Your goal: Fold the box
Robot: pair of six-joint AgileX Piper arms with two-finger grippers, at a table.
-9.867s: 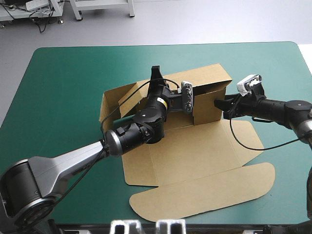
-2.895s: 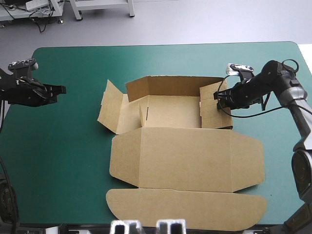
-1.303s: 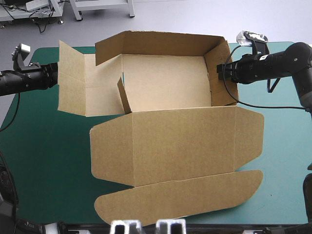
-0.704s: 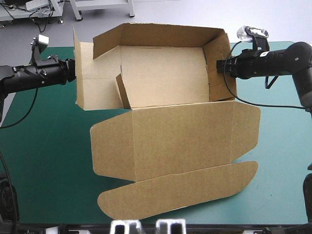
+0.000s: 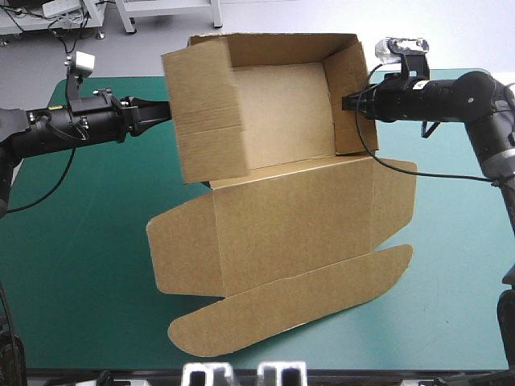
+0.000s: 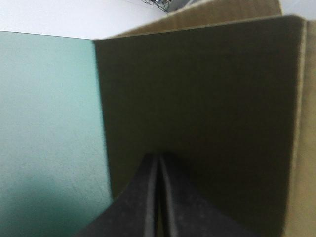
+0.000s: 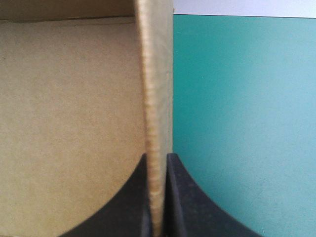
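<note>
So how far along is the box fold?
Done: the brown cardboard box has its back and right sides raised. In hand: the right gripper pinches the right wall while the left gripper, shut, pushes the left flap inward over the opening. Left: tucking that flap; the lid is spread open.

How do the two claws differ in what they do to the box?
The right gripper grips the box by its right wall's edge, board between its fingers; the left gripper grips nothing: fingers shut together, tips against the left flap's outer face. Both reach in level from opposite sides.
</note>
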